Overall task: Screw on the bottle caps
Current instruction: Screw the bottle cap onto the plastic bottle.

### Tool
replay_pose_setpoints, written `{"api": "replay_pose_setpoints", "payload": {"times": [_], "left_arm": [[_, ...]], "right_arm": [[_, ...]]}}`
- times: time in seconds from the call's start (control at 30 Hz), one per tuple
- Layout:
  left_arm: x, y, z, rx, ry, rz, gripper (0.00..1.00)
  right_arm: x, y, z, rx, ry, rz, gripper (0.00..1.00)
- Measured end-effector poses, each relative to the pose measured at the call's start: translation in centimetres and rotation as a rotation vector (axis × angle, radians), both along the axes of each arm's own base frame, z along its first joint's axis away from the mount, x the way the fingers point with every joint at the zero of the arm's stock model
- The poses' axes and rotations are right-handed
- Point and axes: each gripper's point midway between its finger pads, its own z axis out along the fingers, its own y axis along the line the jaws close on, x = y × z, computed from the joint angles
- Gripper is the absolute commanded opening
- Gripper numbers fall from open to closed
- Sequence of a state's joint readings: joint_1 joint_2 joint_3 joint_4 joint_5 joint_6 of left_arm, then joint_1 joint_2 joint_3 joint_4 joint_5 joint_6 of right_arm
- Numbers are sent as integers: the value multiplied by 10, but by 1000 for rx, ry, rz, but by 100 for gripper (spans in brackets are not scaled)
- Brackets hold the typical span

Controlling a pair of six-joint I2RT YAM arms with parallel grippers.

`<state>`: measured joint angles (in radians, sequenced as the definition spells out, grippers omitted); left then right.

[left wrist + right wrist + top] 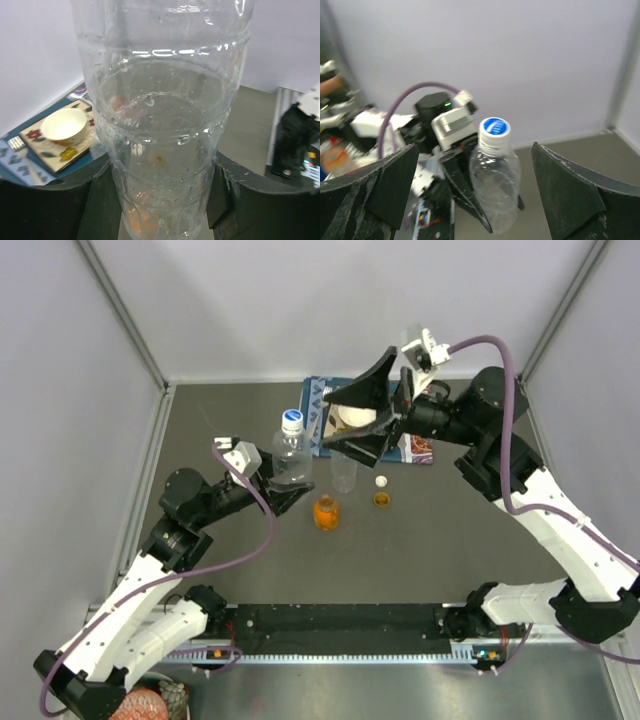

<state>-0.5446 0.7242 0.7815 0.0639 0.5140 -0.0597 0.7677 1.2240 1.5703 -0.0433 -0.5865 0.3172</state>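
One down, by the look of it: the clear ribbed plastic bottle (pixel 291 462) wears its blue-and-white screw cap (pixel 291 420), with the left end effector (pixel 288 480) clamped round it. The right end effector (pixel 370 418) gapes wide, empty. The second clear bottle (pixel 344 472) and the squat orange bottle (pixel 326 512) stand uncapped; the small white cap (pixel 381 481) and the orange cap (pixel 382 500) wait on the bench (pixel 450 540).

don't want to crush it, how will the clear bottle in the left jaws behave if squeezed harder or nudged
The clear bottle looks empty, only droplets inside, so probably very light and easy to tip. Its thin ribbed wall would likely dent under a harder squeeze. Smooth plastic may spin in the jaws of the left gripper.
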Motion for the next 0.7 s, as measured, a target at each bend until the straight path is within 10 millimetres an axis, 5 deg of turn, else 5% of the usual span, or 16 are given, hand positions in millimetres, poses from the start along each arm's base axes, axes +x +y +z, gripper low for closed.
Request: {"api": "replay_pose_setpoints", "payload": {"times": [0.13,0.4,0.7], "left_arm": [[-19,-12,1,-9,11,-132,0],[-44,-21,0,-9,25,-285,0],[-48,-22,0,-7,19,-310,0]], "right_arm": [[-24,17,-12,-46,-50,226,89],[-20,49,-37,-91,22,441,79],[-36,45,-20,-39,-4,540,67]]}}
